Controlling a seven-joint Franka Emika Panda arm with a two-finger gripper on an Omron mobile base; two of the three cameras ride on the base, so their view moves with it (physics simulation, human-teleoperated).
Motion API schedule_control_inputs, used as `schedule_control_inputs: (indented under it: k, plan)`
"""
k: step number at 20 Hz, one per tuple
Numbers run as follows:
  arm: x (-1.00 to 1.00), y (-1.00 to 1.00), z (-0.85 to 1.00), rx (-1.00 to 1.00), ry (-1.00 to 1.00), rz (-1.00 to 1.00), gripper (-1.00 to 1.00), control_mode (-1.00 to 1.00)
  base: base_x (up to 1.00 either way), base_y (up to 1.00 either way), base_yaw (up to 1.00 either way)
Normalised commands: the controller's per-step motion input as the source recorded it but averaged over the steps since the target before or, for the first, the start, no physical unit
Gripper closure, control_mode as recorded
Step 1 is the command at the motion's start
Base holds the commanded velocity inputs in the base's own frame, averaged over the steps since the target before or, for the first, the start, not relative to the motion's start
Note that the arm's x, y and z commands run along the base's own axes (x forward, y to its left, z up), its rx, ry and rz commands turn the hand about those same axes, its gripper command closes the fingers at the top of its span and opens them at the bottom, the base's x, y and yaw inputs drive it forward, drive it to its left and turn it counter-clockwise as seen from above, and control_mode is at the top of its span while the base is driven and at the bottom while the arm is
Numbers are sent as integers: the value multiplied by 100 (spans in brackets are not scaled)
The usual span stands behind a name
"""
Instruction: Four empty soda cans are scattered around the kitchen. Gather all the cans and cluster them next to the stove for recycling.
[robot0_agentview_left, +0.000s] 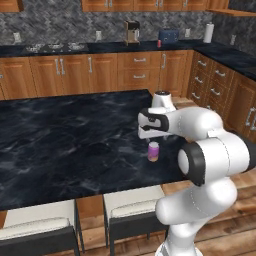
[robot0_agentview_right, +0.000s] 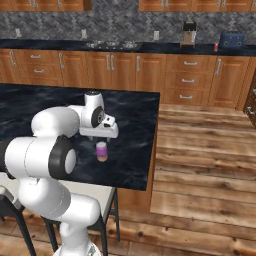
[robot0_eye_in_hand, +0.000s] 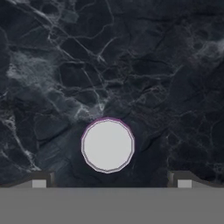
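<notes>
A purple soda can (robot0_agentview_left: 153, 151) stands upright on the black marbled island counter (robot0_agentview_left: 65, 140), near its right edge. My gripper (robot0_agentview_left: 151, 137) hangs open just above it, fingers pointing down, not touching. In the hand view the can's round silvery top (robot0_eye_in_hand: 107, 145) lies between and slightly ahead of the two fingertips (robot0_eye_in_hand: 40, 180). From the right base view the can (robot0_agentview_right: 102, 151) sits directly under the gripper (robot0_agentview_right: 101, 138). A red soda can (robot0_agentview_left: 159, 43) stands on the back counter beside a toaster. The stove (robot0_agentview_left: 55, 47) is set in the back counter at the left.
A coffee machine (robot0_agentview_left: 132, 32), a blue toaster (robot0_agentview_left: 168, 35) and a paper towel roll (robot0_agentview_left: 208, 32) line the back counter. Two stools (robot0_agentview_left: 132, 210) stand under the island's near edge. Wood floor (robot0_agentview_right: 200, 160) lies to the island's right.
</notes>
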Motion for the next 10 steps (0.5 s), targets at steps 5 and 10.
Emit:
schedule_control_inputs:
  k: [5,10]
  plan:
    - [3,0,-11,0,2,0,-100,-100,0,0,0]
    - [3,0,-12,0,2,0,-100,-100,0,0,0]
